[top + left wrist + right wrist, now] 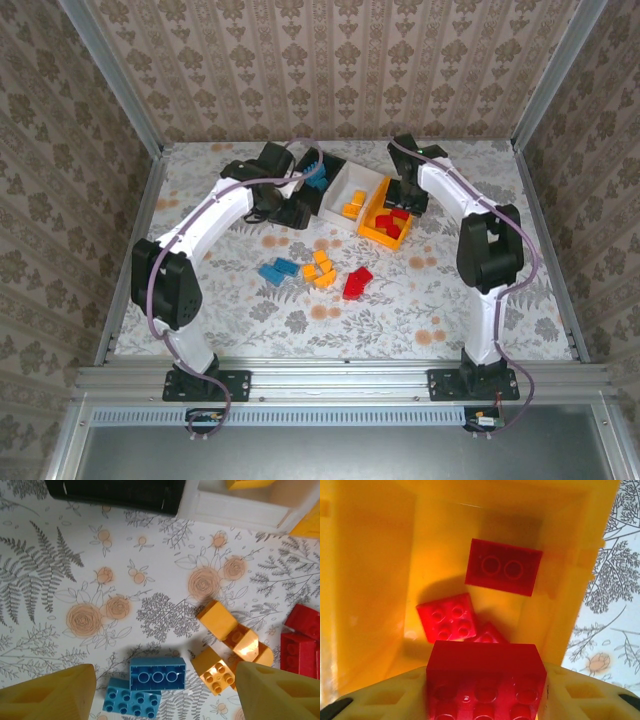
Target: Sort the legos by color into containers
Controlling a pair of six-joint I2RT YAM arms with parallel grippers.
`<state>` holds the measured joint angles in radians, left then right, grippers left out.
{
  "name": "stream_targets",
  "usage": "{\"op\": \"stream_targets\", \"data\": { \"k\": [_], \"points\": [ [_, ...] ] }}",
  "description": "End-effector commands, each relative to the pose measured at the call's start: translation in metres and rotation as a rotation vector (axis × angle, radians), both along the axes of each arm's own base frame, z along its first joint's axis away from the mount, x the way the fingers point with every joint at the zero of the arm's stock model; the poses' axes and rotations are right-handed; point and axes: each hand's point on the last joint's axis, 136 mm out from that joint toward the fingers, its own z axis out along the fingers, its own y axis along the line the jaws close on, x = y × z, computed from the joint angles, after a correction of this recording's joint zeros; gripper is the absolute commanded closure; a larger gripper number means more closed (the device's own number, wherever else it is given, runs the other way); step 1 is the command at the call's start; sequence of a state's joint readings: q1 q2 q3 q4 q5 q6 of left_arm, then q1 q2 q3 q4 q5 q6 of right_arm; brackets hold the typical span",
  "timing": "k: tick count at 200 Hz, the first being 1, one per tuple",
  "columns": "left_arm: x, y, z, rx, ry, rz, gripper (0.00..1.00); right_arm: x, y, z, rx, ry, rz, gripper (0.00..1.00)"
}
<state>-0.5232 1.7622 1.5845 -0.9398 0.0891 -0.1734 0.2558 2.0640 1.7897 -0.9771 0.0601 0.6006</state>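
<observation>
My right gripper (486, 692) is opening to let go of a red lego (485, 672) inside the orange-yellow container (370, 580). Other red legos (503, 566) lie on that container's floor. In the top view the right gripper (405, 198) hangs over the orange-yellow container (368, 233). My left gripper (165, 682) is open, high above two blue legos (157, 673) on the table, with orange legos (216, 670) beside them and red ones (302, 645) at the right. It sits in front of the black container (333, 163).
The white container (340, 188) holds orange legos (352, 208), and the black one holds blue legos (317, 182). Loose blue (278, 271), orange (321, 268) and red (356, 283) legos lie mid-table. Patterned walls enclose the table on three sides.
</observation>
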Motion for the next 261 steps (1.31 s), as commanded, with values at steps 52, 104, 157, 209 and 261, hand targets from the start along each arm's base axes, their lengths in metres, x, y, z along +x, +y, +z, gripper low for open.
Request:
{"op": "stream_targets", "data": {
  "k": [52,104,157,209,261],
  "points": [
    [-0.023,-0.002,-0.008,0.028,0.063,0.013,0.25,0.005,-0.001,0.006,-0.011,0.007,0.061,0.34],
    [-0.045,0.042,-0.03,0.118,0.236,0.339,0.22,-0.022,0.027,0.039,0.127,-0.026,0.154,0.33],
    [-0.065,0.058,-0.059,-0.155,0.422,0.812,0.21,-0.048,0.101,0.049,0.301,-0.072,0.449,0.34],
    [-0.075,0.078,-0.099,-0.367,0.506,1.207,0.26,-0.059,0.13,0.044,0.353,-0.065,0.536,0.36],
    [-0.065,0.079,-0.114,-0.457,0.521,1.428,0.27,-0.065,0.132,0.038,0.372,-0.051,0.53,0.36]
  ]
}}
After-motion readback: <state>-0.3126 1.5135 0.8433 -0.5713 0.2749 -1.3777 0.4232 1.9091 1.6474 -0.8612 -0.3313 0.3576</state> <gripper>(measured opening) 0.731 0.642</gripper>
